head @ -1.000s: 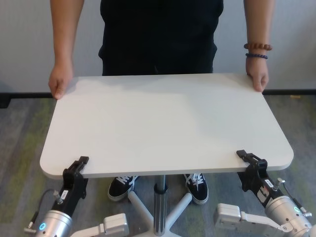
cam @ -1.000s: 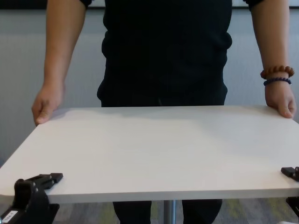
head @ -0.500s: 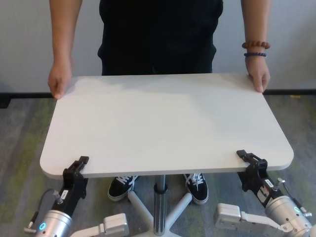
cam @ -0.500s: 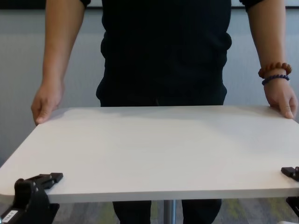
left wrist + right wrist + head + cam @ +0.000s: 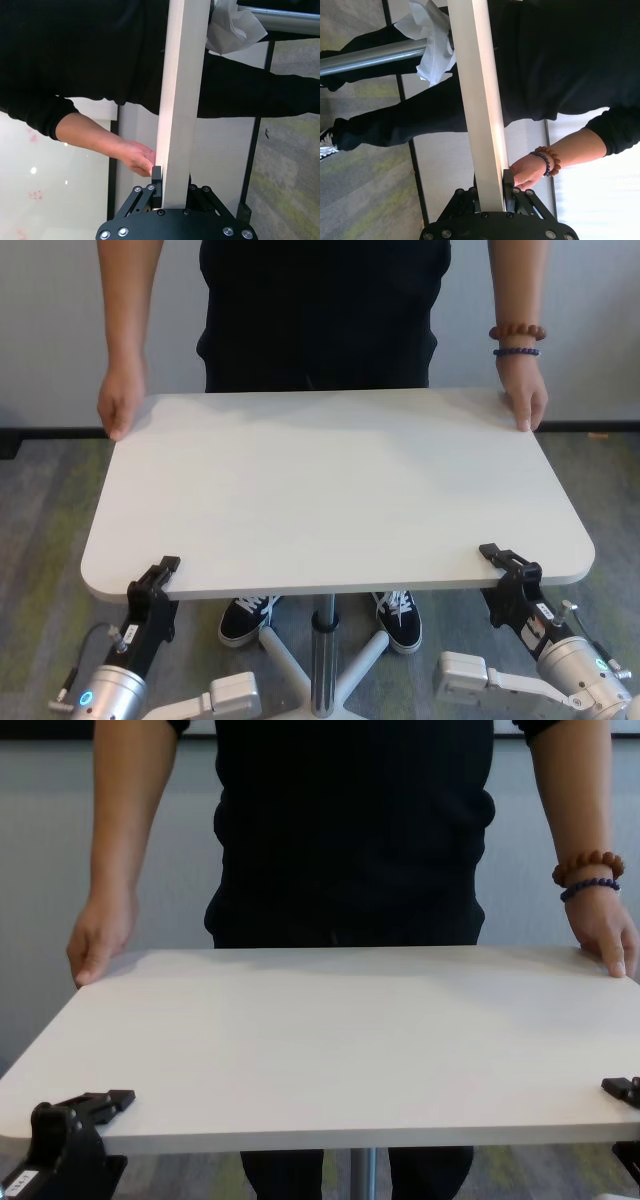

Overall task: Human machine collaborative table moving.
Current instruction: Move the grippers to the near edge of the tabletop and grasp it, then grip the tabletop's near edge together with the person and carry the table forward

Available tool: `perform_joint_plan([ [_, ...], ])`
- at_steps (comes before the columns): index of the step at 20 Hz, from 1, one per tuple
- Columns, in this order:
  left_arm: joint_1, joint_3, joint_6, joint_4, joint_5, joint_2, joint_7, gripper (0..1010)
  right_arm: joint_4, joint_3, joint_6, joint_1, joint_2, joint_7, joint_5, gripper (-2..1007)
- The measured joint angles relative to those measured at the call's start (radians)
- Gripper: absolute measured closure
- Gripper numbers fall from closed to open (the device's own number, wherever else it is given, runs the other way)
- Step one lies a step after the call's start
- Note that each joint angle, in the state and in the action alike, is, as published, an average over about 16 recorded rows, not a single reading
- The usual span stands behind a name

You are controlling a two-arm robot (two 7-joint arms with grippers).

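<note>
The table [image 5: 330, 485] is a white top on a grey pole [image 5: 322, 655]. My left gripper [image 5: 163, 575] is shut on its near edge close to the left corner, one finger on top and one beneath. My right gripper [image 5: 497, 565] clamps the near edge by the right corner the same way. In the left wrist view the left gripper [image 5: 170, 187] pinches the thin edge [image 5: 182, 100]. In the right wrist view the right gripper [image 5: 492, 187] pinches the edge [image 5: 480, 100]. The human [image 5: 320, 310] stands at the far side with a hand on each far corner [image 5: 120, 405] [image 5: 523, 400].
The pole stands on a spoked white base [image 5: 285, 665] on grey carpet. The human's black shoes [image 5: 245, 618] [image 5: 400, 618] are under the tabletop beside the base. A pale wall with a dark skirting [image 5: 590, 426] runs behind the human.
The human's arms and braceleted wrist have shifted up very slightly. The table and both grippers have not visibly moved.
</note>
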Motion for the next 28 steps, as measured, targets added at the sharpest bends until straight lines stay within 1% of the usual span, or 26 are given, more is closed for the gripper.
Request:
perform_joint_plan([
  [6,0.005,-0.002,0.008,-0.006,0.008,0.001,-0.004,789,-0.006,0.001,-0.002,-0.003,0.003,0.003,0.002,799],
  [17,0.017,-0.015,0.029,-0.030,0.046,0.002,-0.018,791,-0.023,-0.001,0.000,-0.004,0.010,0.009,-0.004,800],
  [23,0.009,-0.026,0.023,-0.034,0.060,-0.005,-0.025,790,-0.021,-0.004,0.001,0.012,0.011,0.008,-0.012,800],
  [28,-0.008,-0.034,0.013,-0.026,0.070,-0.018,-0.030,789,-0.010,-0.007,-0.002,0.036,0.011,0.007,-0.018,801],
])
